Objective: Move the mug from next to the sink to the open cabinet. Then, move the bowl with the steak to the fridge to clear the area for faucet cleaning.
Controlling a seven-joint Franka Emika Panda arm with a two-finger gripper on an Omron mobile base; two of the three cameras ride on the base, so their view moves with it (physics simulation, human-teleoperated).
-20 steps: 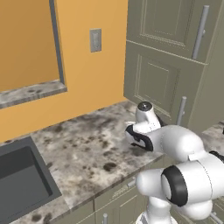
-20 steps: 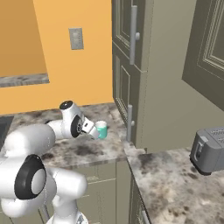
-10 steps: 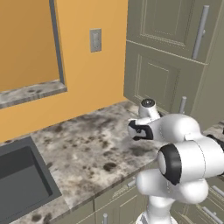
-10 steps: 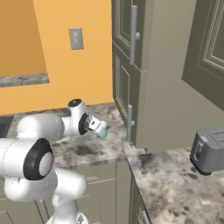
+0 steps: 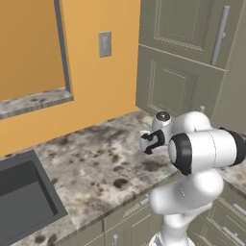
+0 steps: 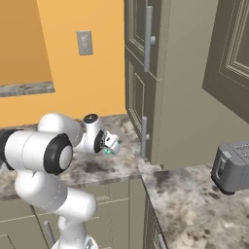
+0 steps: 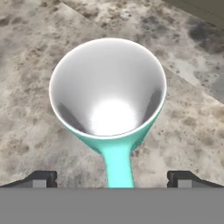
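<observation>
A teal mug (image 7: 109,100) with a white inside stands on the speckled stone counter (image 7: 26,109), seen from above in the hand view. Its handle (image 7: 117,168) points toward the hand and lies between the two finger tips. My gripper (image 7: 112,178) is open, and its fingers (image 7: 41,178) stand far apart on either side of the handle without touching it. In the right base view the mug (image 6: 109,150) peeks out at the gripper (image 6: 111,145), near the tall cabinet. In the left base view the gripper (image 5: 145,142) hangs low over the counter. The bowl with the steak is out of view.
A dark sink basin (image 5: 21,204) is set into the counter at the left. Tall grey-green cabinet doors (image 6: 146,73) rise right behind the mug. A grey toaster (image 6: 233,168) stands on the side counter at the right. An outlet plate (image 5: 104,44) is on the orange wall.
The arm's elbow and forearm have swung forward and higher while the hand stayed at the mug, turning slightly. The mug has kept its place on the counter.
</observation>
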